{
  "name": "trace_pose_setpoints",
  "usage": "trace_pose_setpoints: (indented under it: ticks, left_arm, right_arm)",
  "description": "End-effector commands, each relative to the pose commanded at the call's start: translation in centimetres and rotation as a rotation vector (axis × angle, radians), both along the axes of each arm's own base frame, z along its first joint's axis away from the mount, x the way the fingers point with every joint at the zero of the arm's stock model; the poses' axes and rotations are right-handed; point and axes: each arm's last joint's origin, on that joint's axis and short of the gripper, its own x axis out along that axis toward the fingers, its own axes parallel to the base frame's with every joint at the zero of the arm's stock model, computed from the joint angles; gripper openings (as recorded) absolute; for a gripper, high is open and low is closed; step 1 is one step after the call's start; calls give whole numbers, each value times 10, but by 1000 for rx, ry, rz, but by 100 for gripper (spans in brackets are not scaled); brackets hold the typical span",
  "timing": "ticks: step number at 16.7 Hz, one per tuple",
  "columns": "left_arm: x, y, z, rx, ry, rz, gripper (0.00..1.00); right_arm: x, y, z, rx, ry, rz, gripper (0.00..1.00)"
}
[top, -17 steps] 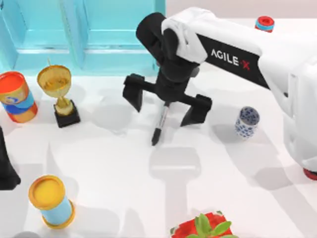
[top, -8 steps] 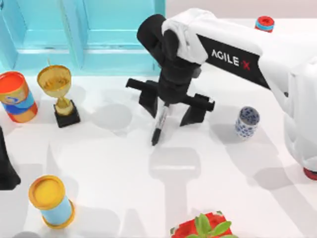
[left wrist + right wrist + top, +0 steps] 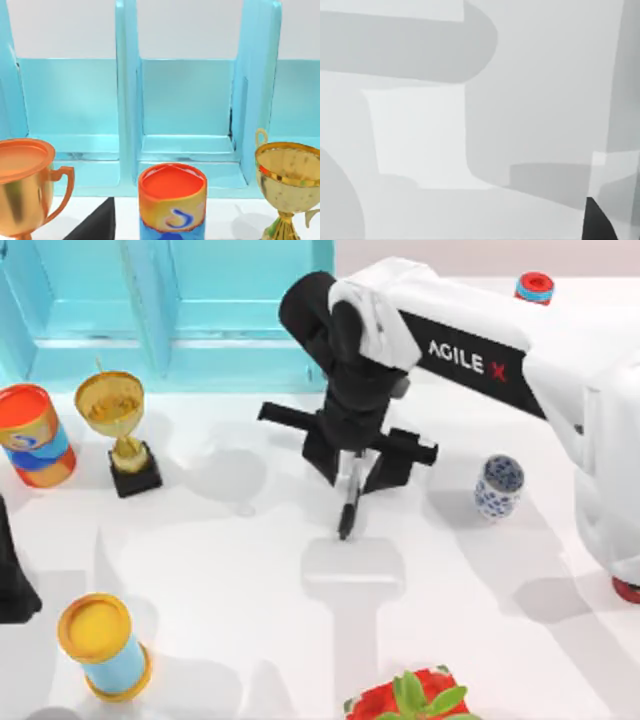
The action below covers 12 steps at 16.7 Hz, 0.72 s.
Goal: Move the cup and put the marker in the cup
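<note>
The black marker [image 3: 350, 498] with its pale label band lies flat between the fingers of my right gripper [image 3: 354, 466], which is shut on it near the table's middle. The marker's tip points toward the front of the white tabletop. The small white cup [image 3: 498, 485] with blue flowers stands upright on the table to the right of that gripper, apart from it. My left arm [image 3: 10, 580] is parked at the left edge of the table.
A teal shelf rack [image 3: 170, 300] fills the back left. An orange-topped can [image 3: 35, 435] and a gold trophy [image 3: 115, 430] stand before it. A yellow-topped cylinder [image 3: 100, 645] is at the front left, and a red potted plant [image 3: 410, 700] at the front edge.
My right gripper's fingers have drawn in from wide open and shut on the marker. The marker has shifted to the right and lies straighter front to back.
</note>
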Motion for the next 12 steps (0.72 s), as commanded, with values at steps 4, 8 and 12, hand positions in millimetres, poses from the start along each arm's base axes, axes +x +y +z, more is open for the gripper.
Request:
trace_pose_setpoints:
  ticks: [4,8,12]
  left_arm:
    - [0,0,0,0,0,0,100]
    - [0,0,0,0,0,0,100]
    - [0,0,0,0,0,0,100]
  right_arm:
    - [-3,-10,33,-36,-33,18,0]
    - [-30,-6,62,-40,-30,20,0]
    - [-78,-8,118,-27,-43,17,0]
